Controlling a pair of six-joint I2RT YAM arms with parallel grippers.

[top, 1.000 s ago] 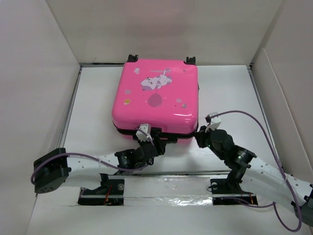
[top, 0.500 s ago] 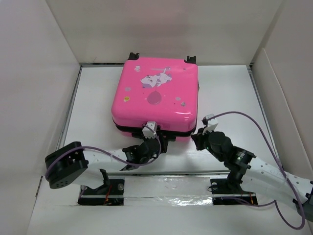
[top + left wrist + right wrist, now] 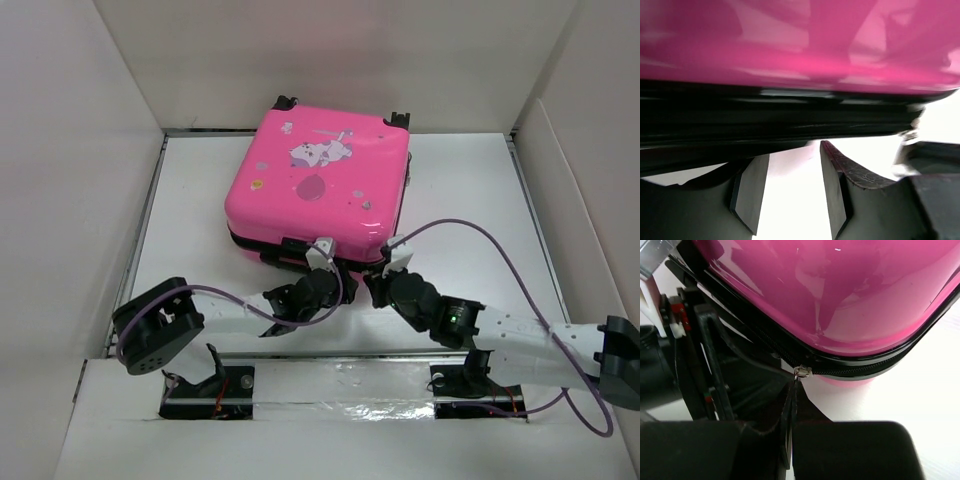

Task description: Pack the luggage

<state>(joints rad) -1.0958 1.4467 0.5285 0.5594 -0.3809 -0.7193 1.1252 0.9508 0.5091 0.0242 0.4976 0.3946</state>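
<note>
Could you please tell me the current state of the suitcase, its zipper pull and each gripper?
luggage: lying flat, lid up.
zipper pull: on the luggage's near side, pinched by the right gripper.
left gripper: open, holding nothing, just below the luggage's black trim.
right gripper: shut on the zipper pull.

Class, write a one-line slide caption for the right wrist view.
The right gripper pinches the zipper pull at a rounded corner of the pink suitcase.
</note>
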